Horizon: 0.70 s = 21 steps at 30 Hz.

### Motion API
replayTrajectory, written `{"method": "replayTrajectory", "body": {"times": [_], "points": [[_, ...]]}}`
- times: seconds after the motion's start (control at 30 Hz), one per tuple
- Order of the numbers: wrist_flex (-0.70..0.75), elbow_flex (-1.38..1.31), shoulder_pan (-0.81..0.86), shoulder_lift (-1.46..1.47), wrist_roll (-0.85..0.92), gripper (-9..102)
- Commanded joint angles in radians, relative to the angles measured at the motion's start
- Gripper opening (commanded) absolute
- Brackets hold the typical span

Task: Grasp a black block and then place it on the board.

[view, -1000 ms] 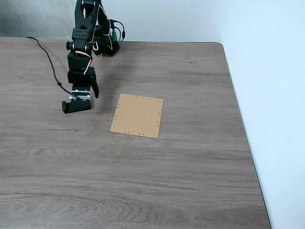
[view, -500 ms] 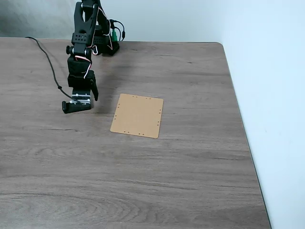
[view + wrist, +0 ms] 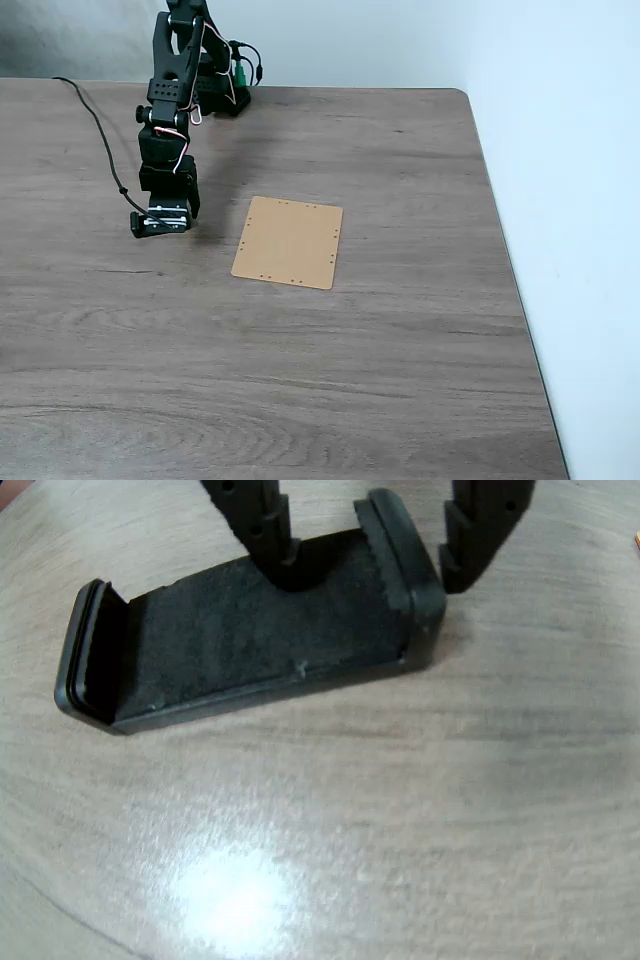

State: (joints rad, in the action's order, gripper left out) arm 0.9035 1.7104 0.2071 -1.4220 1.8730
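The black block (image 3: 240, 645) lies flat on the wood-grain table, a raised lip at each end. My gripper (image 3: 372, 578) comes in from the top edge of the wrist view, open. One finger (image 3: 262, 530) is over the block's flat middle, and the other finger (image 3: 482, 525) hangs just past its right lip, so that lip sits between them. In the fixed view the gripper (image 3: 168, 215) points down onto the block (image 3: 150, 225) at the left. The tan board (image 3: 288, 241) lies flat to the right of it, with nothing on it.
The arm's base (image 3: 222, 85) stands at the table's far edge, and a black cable (image 3: 100, 130) runs along the left of the arm. The table's right edge (image 3: 500, 250) meets a pale wall. Bare tabletop stretches in front of the board.
The arm has leaned lower and slightly left, bringing the gripper down over the block. The block and the board have not moved.
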Motion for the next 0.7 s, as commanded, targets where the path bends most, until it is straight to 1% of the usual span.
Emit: {"method": "replayTrajectory", "body": {"times": [0.0,0.03,0.13,0.53,0.67], "points": [[-0.005,-0.038,0.012,-0.012,0.021,11],[-0.005,-0.038,0.012,-0.011,0.023,6],[-0.006,-0.035,0.011,-0.006,0.035,1],[0.009,-0.034,0.0,-0.012,0.048,1],[0.083,-0.087,-0.014,-0.04,0.002,1]]}}
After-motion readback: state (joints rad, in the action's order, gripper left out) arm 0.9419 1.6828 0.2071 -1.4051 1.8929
